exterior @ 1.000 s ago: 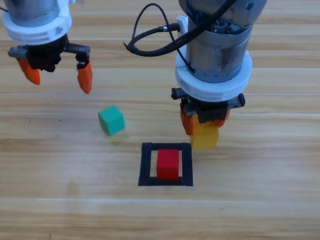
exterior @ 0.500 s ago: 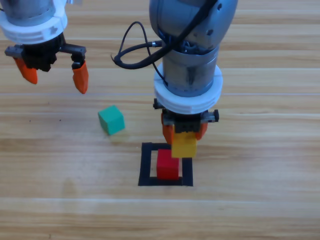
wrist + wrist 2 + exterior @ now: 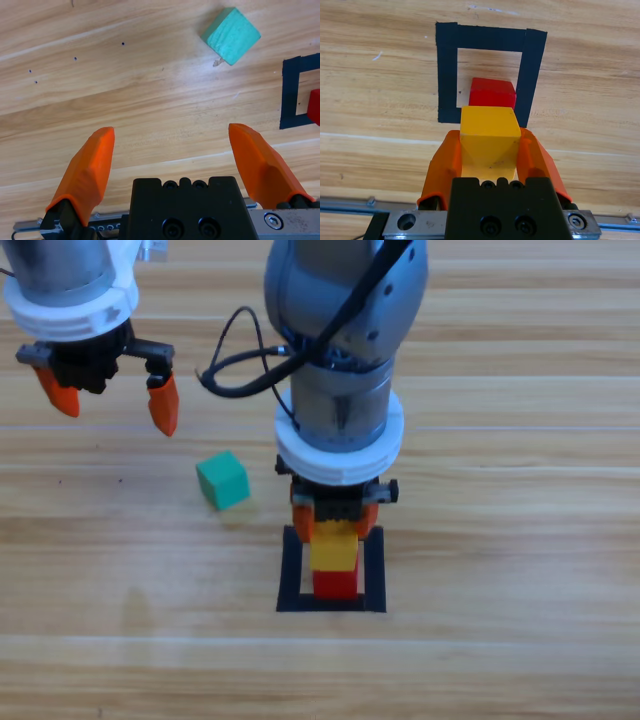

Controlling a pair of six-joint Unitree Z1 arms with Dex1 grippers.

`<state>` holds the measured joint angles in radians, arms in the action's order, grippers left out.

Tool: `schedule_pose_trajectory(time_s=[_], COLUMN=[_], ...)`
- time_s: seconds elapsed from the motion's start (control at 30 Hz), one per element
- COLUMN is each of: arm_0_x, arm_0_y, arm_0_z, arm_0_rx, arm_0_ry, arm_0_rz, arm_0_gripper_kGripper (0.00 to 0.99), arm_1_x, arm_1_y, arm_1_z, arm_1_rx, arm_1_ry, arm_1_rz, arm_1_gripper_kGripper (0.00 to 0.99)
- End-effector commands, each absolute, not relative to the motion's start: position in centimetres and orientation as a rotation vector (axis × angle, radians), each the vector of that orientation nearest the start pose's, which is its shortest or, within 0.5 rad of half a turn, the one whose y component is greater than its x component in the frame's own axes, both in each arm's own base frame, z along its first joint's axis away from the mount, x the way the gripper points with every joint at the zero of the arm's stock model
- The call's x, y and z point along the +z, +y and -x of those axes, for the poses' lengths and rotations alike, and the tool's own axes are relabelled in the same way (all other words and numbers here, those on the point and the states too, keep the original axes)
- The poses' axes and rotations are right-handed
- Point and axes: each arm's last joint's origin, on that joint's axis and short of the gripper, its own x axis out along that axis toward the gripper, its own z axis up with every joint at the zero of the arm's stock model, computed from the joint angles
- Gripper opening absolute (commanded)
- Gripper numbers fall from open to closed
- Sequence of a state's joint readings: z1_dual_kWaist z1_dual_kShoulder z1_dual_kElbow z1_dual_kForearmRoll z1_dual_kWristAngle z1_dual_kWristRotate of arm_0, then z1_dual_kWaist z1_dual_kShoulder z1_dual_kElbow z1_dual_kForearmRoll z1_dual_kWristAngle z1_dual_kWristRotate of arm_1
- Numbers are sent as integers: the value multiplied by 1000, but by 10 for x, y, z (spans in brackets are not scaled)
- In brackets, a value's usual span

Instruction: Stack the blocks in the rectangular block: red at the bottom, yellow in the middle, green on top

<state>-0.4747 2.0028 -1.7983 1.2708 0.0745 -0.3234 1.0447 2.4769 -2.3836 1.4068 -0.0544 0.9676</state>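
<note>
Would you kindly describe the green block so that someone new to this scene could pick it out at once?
Start from the black tape outline on the table, where the right end effector holds the yellow block above the red block. Look up and left to the green block. It alone lies loose on bare wood, outside the outline.

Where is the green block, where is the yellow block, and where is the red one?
green block (image 3: 222,480), high view, its top face.
yellow block (image 3: 488,122), right wrist view, its top face, between the right tool's jaws.
red block (image 3: 492,93), right wrist view, its top face, inside the black outline.
</note>
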Motion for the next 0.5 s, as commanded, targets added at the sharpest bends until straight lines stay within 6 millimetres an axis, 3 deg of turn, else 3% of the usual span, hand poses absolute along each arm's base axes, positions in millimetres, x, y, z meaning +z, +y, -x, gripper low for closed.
schedule_pose_trajectory(time_s=[0.03,0.5], arm_0_x=[290,289], arm_0_y=[-169,-169], arm_0_z=[-351,-351], arm_0_rx=[-72,-66], arm_0_ry=[1514,1512], arm_0_rz=[-144,-133], arm_0_gripper_kGripper=[971,969], arm_1_x=[201,190], arm_1_y=[447,444], arm_1_z=[-254,-265], arm_1_rx=[43,21], arm_1_ry=[1542,1551], arm_1_rz=[84,83], arm_1_gripper_kGripper=[0,0])
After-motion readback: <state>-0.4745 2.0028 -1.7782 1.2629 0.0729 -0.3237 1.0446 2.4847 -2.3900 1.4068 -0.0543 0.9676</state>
